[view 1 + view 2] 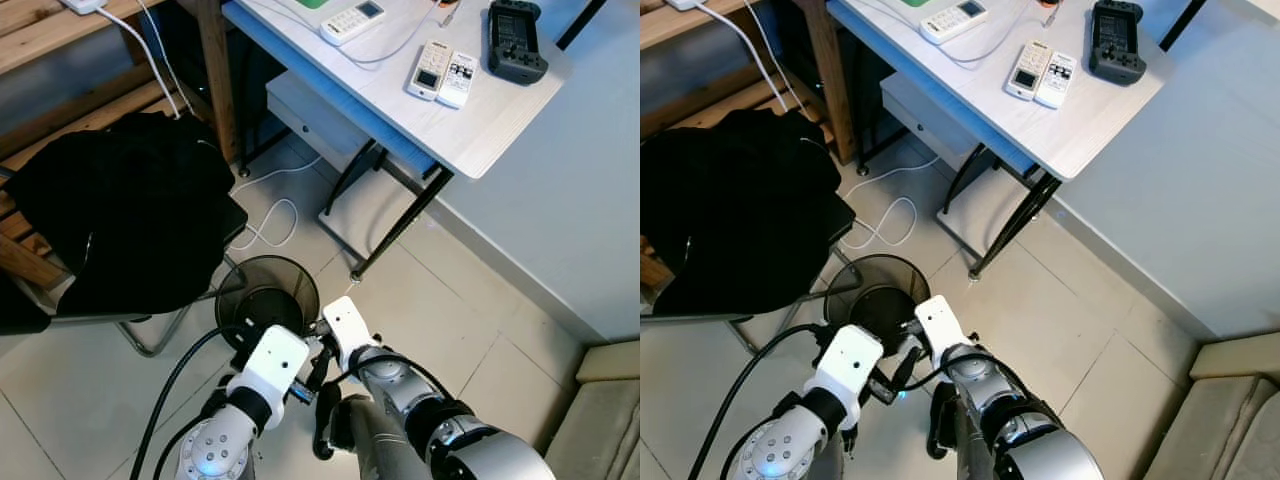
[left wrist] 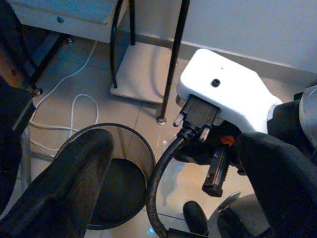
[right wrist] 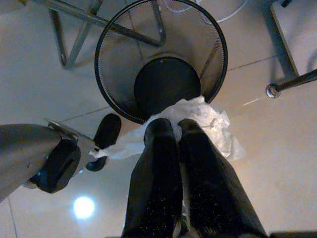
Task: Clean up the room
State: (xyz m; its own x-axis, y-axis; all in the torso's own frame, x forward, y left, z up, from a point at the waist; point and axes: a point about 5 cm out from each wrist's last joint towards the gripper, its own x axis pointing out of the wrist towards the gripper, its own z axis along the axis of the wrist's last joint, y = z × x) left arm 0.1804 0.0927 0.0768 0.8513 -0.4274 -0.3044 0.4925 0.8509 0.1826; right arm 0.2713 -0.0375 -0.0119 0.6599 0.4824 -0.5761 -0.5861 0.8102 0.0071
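A round black wire-mesh wastebasket (image 1: 268, 292) stands on the tiled floor just ahead of my two arms; its dark bottom is bare. In the right wrist view my right gripper (image 3: 176, 128) is shut on a crumpled white paper (image 3: 210, 118), held above the near rim of the wastebasket (image 3: 119, 74). In the left wrist view my left gripper (image 2: 173, 144) is open, its fingers spread wide beside the wastebasket (image 2: 134, 154), and the white housing of my right wrist (image 2: 228, 94) sits close in front of it.
A chair draped with a black jacket (image 1: 120, 215) stands left of the bin. A desk (image 1: 470, 135) holding remotes and a black controller (image 1: 515, 40) is ahead on black legs (image 1: 400, 225). A white cable (image 1: 270, 225) lies on the floor. A sofa corner (image 1: 600, 410) is at right.
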